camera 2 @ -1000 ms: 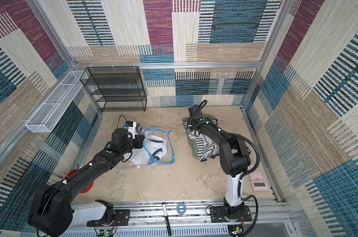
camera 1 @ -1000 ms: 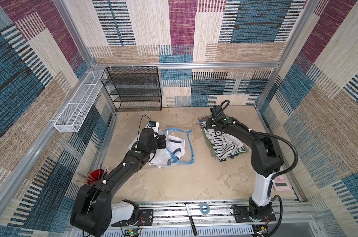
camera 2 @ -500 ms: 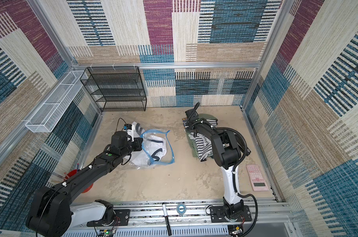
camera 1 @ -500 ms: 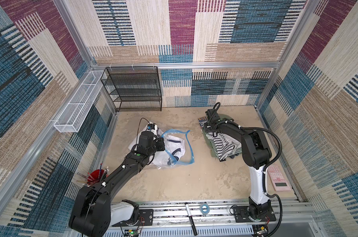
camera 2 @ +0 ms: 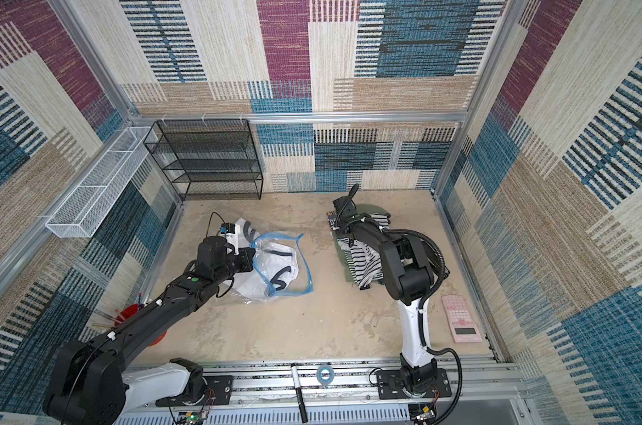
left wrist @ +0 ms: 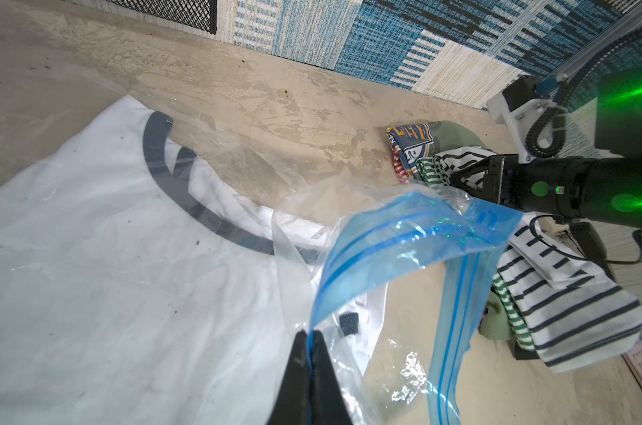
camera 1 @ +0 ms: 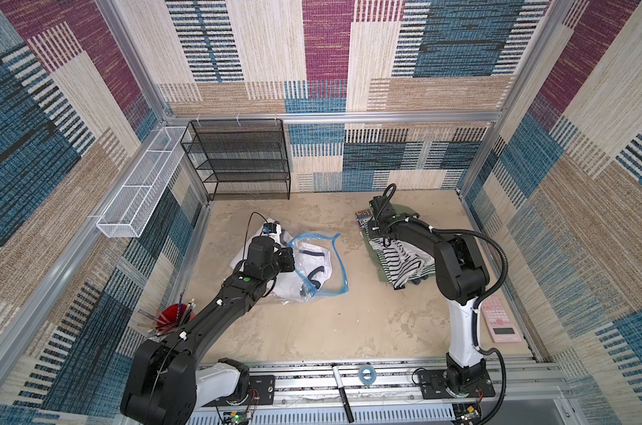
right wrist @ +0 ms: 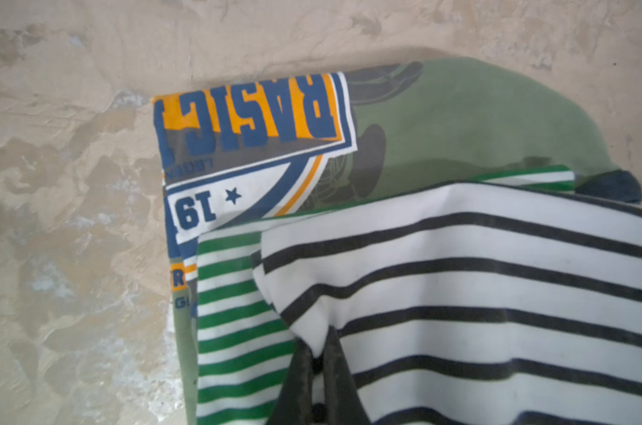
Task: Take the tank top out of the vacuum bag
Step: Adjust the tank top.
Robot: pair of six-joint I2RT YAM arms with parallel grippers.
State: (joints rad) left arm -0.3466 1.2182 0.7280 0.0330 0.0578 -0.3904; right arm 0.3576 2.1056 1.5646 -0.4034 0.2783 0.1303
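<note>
While left claw (left wrist: 309,336) pinches vacuum bag (left wrist: 404,239), tank top (left wrist: 109,257) partly veiled.

A folded graphic shirt (right wrist: 253,121), lying right of centre in a top view (camera 1: 362,218), is showing upside-down "BASIC" on orange and "19" beside a star.

The right end effector (right wrist: 317,351), its jaws half apart a second ago, now pinches a fold of the black-striped white shirt (right wrist: 459,265) near the clothes pile's (camera 1: 408,263) 11 o'clock corner. Its elbow sits slightly further toward 9 o'clock.
</note>
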